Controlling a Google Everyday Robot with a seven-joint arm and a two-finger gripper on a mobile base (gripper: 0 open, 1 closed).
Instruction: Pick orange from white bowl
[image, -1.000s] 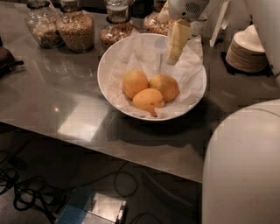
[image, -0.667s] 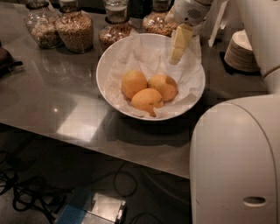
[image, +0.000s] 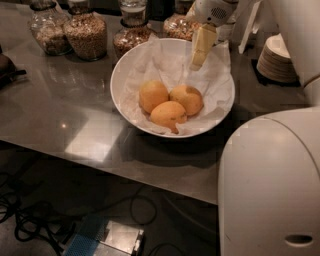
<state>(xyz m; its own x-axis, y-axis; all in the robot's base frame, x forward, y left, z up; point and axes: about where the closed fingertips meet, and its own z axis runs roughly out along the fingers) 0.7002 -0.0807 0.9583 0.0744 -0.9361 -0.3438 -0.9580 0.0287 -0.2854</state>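
Observation:
The white bowl stands in the middle of the grey counter, lined with crumpled white paper. Three yellow-orange fruits lie in it. The orange is the round one at the right, with tiny dark specks. Another round fruit touches it on the left. An oval fruit with a pointed tip lies in front of both. My gripper hangs over the bowl's far right part, above and just behind the orange, not touching it. It holds nothing that I can see.
Several glass jars of grains stand behind the bowl on the left. A stack of small tan plates sits at the back right. My white robot body fills the lower right. Cables lie on the floor below the counter's front edge.
The gripper has stayed over the bowl's far right part, shifting only slightly. The white robot body at the lower right has come further into view. The fruits have not moved.

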